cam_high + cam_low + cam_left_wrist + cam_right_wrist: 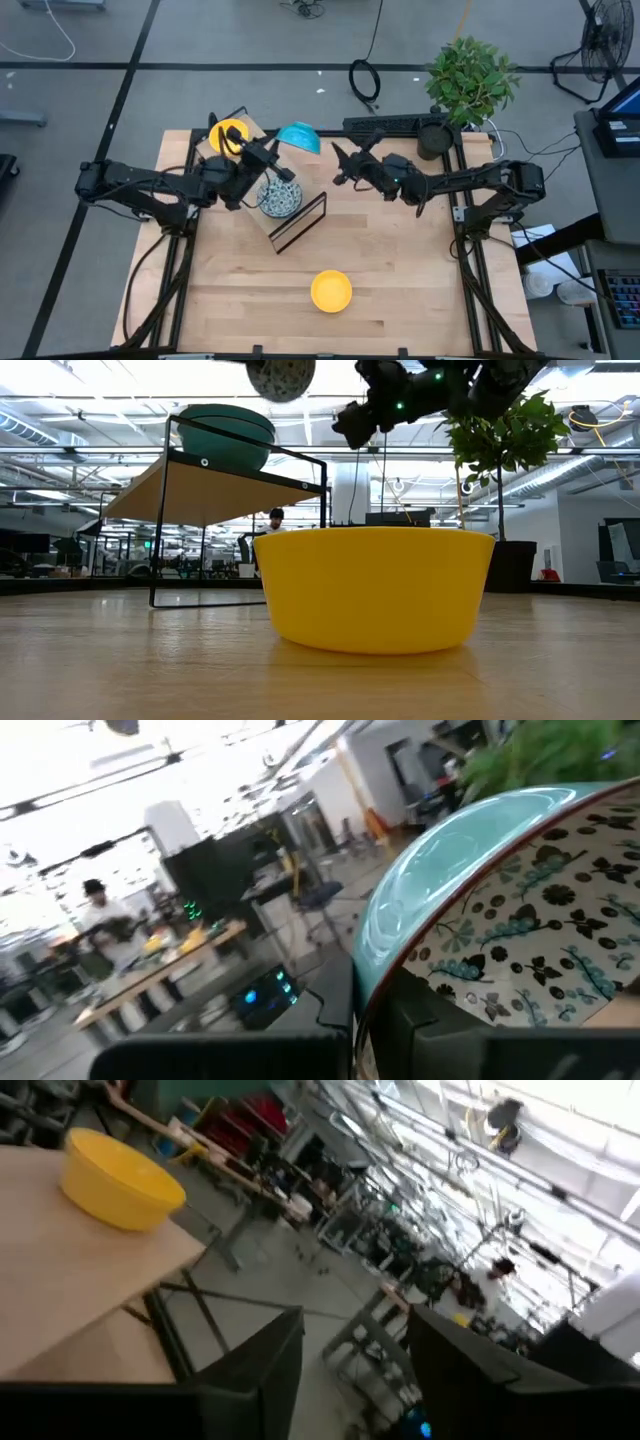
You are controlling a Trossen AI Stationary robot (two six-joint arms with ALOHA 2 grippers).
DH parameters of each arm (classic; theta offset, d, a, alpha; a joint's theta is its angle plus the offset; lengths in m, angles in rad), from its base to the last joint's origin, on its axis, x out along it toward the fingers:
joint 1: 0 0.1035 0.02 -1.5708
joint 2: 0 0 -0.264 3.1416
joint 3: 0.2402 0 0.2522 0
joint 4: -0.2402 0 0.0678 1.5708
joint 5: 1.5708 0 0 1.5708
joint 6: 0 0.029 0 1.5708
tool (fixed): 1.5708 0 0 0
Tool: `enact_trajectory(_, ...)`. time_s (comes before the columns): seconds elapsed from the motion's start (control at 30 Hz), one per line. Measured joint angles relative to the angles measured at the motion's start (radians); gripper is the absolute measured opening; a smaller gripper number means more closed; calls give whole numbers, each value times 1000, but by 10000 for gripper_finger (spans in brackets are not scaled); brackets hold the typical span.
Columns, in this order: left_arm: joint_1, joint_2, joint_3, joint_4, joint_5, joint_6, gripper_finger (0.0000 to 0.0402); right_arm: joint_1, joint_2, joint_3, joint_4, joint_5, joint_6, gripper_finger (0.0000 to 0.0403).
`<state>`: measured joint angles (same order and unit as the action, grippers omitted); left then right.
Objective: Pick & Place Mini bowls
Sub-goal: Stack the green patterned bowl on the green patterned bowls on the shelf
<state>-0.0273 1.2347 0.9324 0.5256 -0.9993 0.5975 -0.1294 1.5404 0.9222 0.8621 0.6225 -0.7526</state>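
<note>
My left gripper (283, 176) is shut on a teal bowl with a floral pattern (279, 197) inside, raised above the black rack; it shows at the top of the low view (281, 375). A teal bowl (298, 138) and a yellow bowl (230, 135) sit on the rack's wooden top (200, 485). Another yellow bowl (331, 290) stands upright on the table near its near edge and fills the low view (378, 588). My right gripper (343, 166) hovers open to the right of the rack, touching nothing; its wrist view shows the shelf's yellow bowl (120, 1180). My left gripper (360, 1010) has the patterned bowl by its rim (400, 970). One finger (450, 1035) lies on the patterned side of the wall and the other on the glossy teal side. The bowl is lifted clear, higher than the rack's top, and tilted.
The black wire rack (300, 222) stands left of the table's middle. A black pot with a green plant (436, 140) and a black bar (390, 125) sit at the far right edge. Bare wood lies around the near yellow bowl. A person (275, 518) is in the room behind.
</note>
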Motion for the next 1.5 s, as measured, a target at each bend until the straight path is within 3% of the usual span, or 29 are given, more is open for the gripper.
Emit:
enact_trajectory(0.3,-59,-34,131,-324,-105,-77,11,-28,-50,-11,-173,46,135,191)
enact_trajectory(0.47,-75,-33,249,-551,-170,-148,11,-37,-136,-107,-201,38,161,185)
enact_trajectory(0.6,-82,-25,384,-781,-143,-275,11,-48,-256,-202,-188,45,193,179)
enact_trajectory(0.77,-61,6,570,-1130,48,-506,11,-72,-412,-332,-192,43,286,176)
enact_trajectory(1.1,125,161,932,-1803,667,-881,11,-87,-591,-504,-195,39,384,172)
enact_trajectory(1.37,282,307,1041,-2081,974,-878,12,-93,-600,-515,-183,33,400,171)
enact_trajectory(1.5,338,366,1040,-2095,1116,-863,11,-93,-600,-515,-185,32,401,171)
